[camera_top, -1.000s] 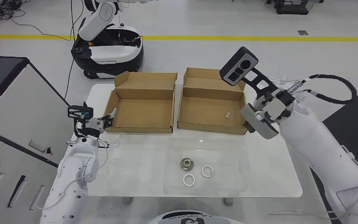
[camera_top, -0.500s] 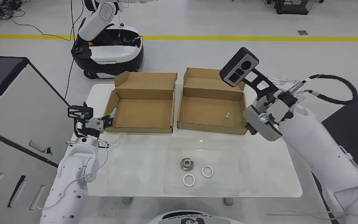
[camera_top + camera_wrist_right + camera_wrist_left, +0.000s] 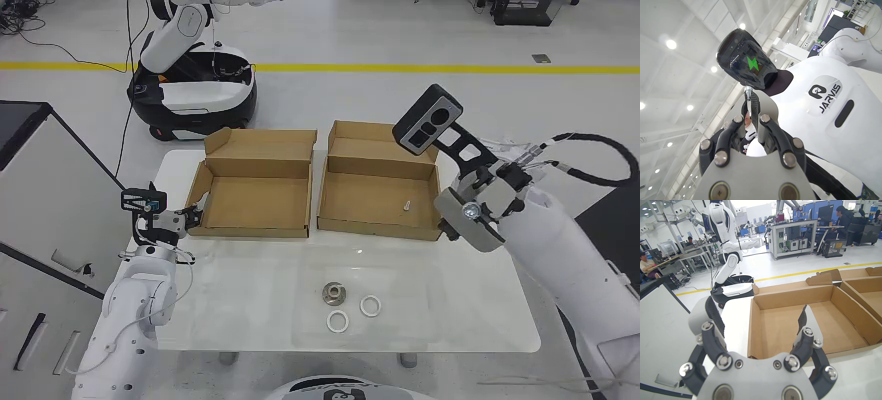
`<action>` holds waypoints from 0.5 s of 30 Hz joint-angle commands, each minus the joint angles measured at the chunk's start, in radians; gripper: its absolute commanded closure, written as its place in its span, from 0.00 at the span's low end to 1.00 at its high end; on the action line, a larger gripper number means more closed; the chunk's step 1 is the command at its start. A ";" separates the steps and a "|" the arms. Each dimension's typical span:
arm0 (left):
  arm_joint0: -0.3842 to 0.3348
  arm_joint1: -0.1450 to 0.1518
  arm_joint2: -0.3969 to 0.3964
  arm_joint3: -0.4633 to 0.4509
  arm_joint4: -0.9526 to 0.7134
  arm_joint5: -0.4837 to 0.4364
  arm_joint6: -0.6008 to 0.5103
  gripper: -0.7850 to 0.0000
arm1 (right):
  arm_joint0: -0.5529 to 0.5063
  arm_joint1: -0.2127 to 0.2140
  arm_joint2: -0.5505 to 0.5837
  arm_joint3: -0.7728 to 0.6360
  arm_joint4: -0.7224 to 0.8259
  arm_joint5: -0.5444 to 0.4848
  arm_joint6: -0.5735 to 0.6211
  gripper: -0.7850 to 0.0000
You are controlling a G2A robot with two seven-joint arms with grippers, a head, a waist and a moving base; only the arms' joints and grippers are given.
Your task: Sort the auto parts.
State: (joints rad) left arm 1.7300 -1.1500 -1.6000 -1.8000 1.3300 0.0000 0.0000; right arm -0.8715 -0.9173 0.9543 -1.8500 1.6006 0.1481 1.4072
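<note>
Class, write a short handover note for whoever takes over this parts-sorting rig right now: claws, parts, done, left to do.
Left claw: open, empty, beside the left box, which looks empty.
Right claw: shut on a small bolt, raised beside the right box, pointing up.
Done: a second bolt lies in the right box.
Left: place the small bolt; metal hub and two white rings lie on the table.

Right arm (image 3: pixel 560 260) nudges outward
The right gripper (image 3: pixel 750 101), a small bolt (image 3: pixel 748 92) in its jaws, has shifted slightly toward the robot's right over the last second
</note>
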 commanded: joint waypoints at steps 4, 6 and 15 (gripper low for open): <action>0.000 0.000 0.000 0.000 0.000 0.000 0.000 0.00 | -0.031 0.012 0.063 0.004 -0.081 0.085 -0.078 1.00; 0.000 0.000 0.000 0.000 0.000 0.000 0.000 0.00 | -0.040 0.020 0.097 0.010 -0.131 0.134 -0.094 1.00; 0.000 0.000 0.000 0.000 0.000 0.000 0.000 0.00 | -0.055 0.083 0.253 0.022 -0.482 0.515 -0.250 1.00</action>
State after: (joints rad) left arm 1.7300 -1.1500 -1.6000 -1.8000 1.3300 0.0000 0.0000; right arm -0.9258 -0.8413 1.1927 -1.8326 1.1492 0.6229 1.1755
